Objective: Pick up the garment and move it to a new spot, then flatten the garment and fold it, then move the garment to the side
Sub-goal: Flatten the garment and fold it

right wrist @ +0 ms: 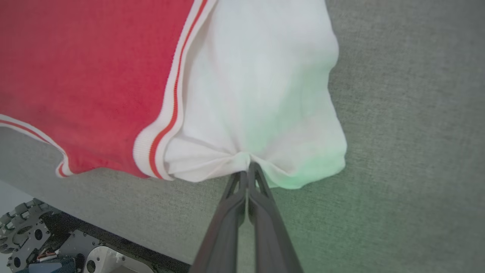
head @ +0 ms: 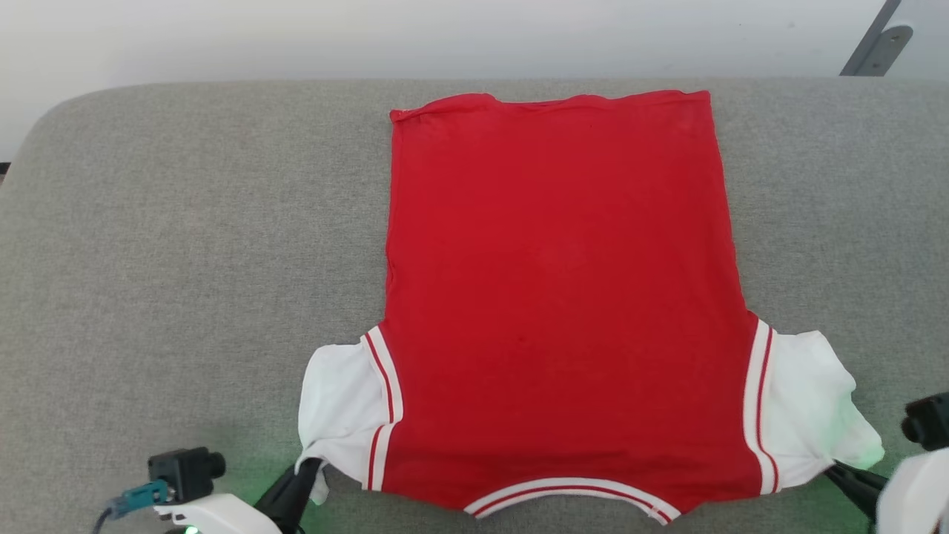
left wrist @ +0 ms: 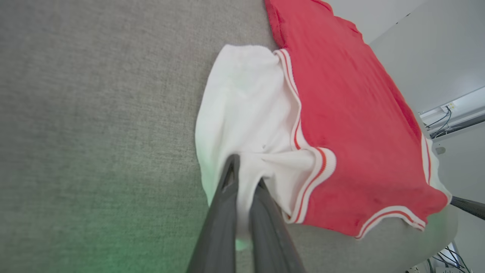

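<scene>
The garment (head: pixel 563 297), a red shirt with white sleeves and striped trim, lies spread flat on the grey cushion, collar toward me and hem at the far side. My left gripper (head: pixel 308 469) is shut on the near edge of the left white sleeve (left wrist: pixel 246 113); the cloth bunches between its fingers (left wrist: pixel 227 189). At the other side my right gripper (head: pixel 834 467) is shut on the gathered edge of the right white sleeve (right wrist: pixel 261 94), with its fingertips (right wrist: pixel 254 175) pressed together on the pinched fabric.
The grey upholstered surface (head: pixel 185 259) has free room left and right of the shirt. Its near edge drops to the robot base (right wrist: pixel 57 250). A pale wall and a grey bracket (head: pixel 878 44) lie beyond the far edge.
</scene>
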